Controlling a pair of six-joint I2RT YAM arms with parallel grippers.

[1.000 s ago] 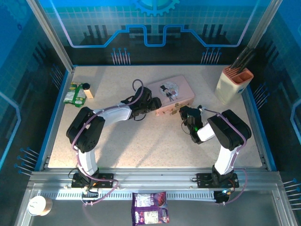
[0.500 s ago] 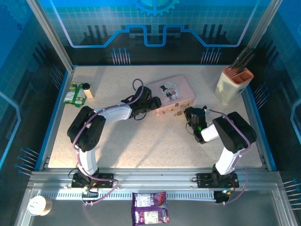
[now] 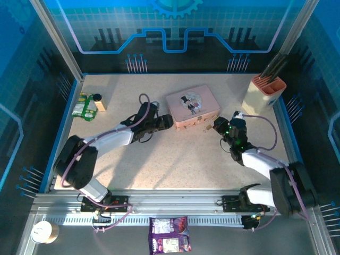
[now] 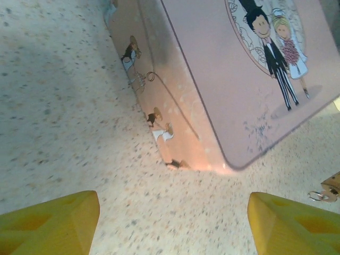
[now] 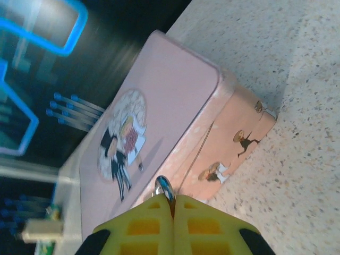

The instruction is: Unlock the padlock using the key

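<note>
**Hazards.** The right hand (image 5: 173, 208) is closed. Its yellow fingertips press together on a small silvery metal loop, judged to be the shackle of the tiny padlock. With so little metal pinched, the padlock can pivot or slip out when the key meets the keyhole.

The tiny brass-gold padlock (image 4: 330, 186) hangs from the right hand above the speckled table (image 4: 64, 117), near the front side of the pink rectangular picture box (image 4: 239, 79). Only the grip on its shackle restrains the padlock, so a push from the key can swing it rather than enter it.

The left hand (image 4: 173, 212) is open and empty. If it closes off-centre, it can flick the padlock away or catch the box.

**Pose.** In the top view, the right arm reaches forward and inward, with its hand low near the box's right front corner and holding the padlock. The left arm stretches low across the table. Its hand points at the box's left end, apart from the padlock.
</note>
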